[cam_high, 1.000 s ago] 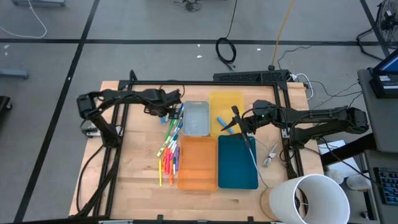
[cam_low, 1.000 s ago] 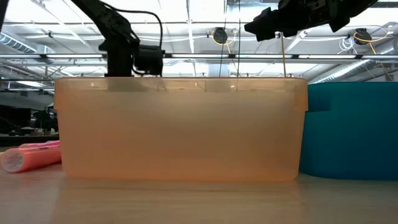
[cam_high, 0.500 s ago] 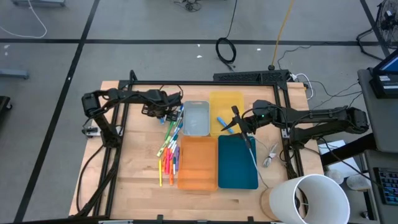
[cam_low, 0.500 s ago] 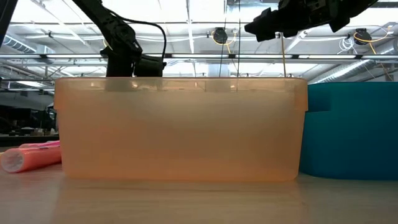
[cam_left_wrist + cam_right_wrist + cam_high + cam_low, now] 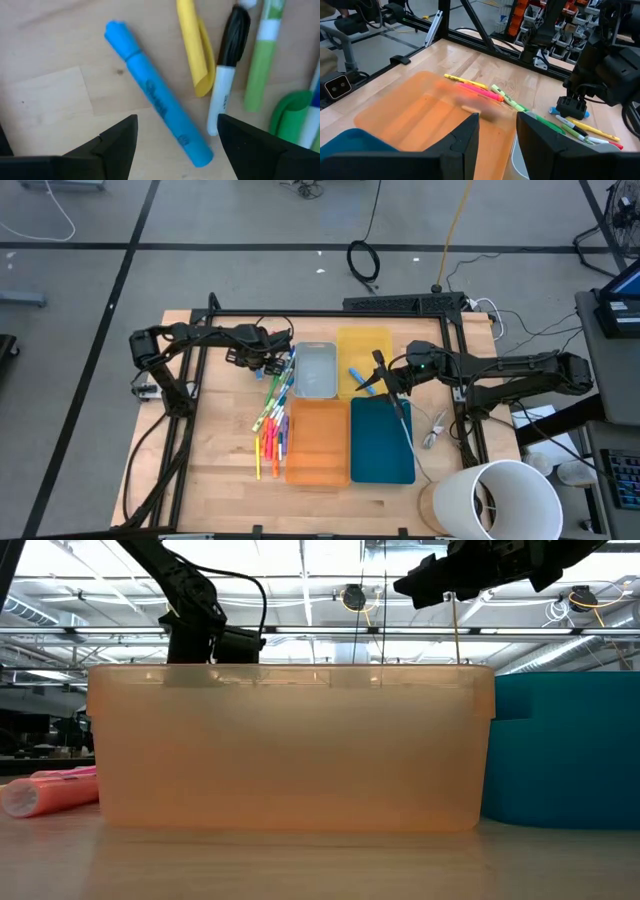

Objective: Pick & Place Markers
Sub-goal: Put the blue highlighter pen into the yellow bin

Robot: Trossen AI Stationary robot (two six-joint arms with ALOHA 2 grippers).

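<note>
Markers [image 5: 273, 412] lie heaped left of the trays; the left gripper [image 5: 268, 360] hovers at their twelve-o'clock end, fingers spread astride a blue marker [image 5: 157, 102]. Picking seems underway: next, descend and pinch. At three o'clock, the right gripper [image 5: 383, 383] waits, half-parted.

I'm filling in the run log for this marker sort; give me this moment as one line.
left gripper: open, above blue marker | right gripper: nothing visibly held, over trays | markers: on table beside orange tray

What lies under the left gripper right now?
Under the open left gripper a blue marker lies flat on the wooden table, beside yellow and black-capped markers. The fingers cover the table nearest the camera.
</note>
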